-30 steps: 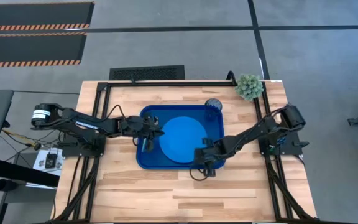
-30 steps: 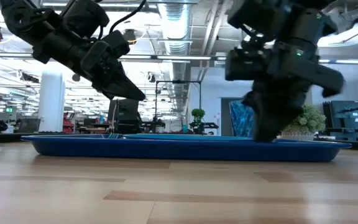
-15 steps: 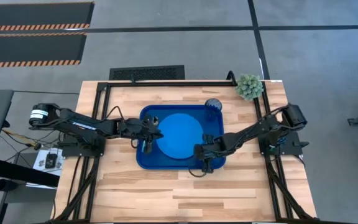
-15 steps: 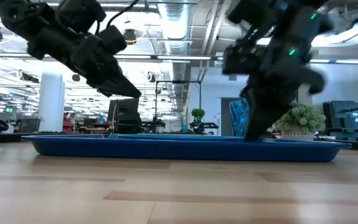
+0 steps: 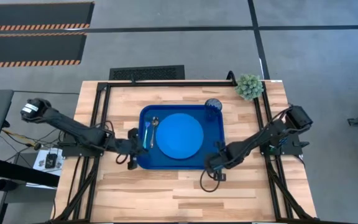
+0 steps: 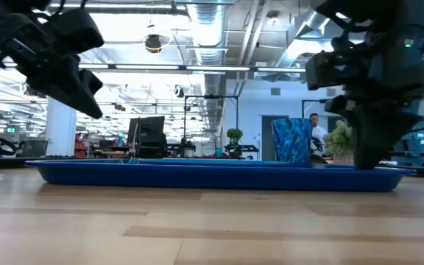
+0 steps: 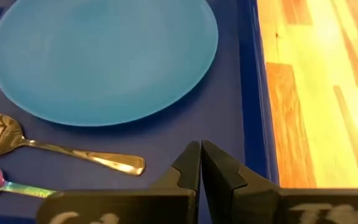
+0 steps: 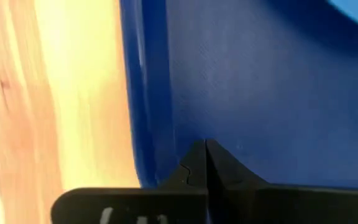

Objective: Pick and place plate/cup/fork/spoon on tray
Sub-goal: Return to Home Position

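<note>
While the tray [image 5: 215, 124] sits mid-bench holding the plate [image 5: 179, 137], with spoon [image 5: 155, 129] and fork [image 5: 146, 134] beside it and the cup [image 5: 213, 104] at its far right corner, the left pincer [image 5: 132, 154] and right pincer [image 5: 213, 167] are closed, empty, by its near corners

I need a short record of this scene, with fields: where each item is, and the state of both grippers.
tray: centre of the table
plate: flat on the tray
cup: tray's far right corner
spoon: on the tray, beside the plate
fork: on the tray, next to the spoon
left gripper: shut, empty, at the tray's left edge
right gripper: shut, empty, at the tray's near right corner
</note>
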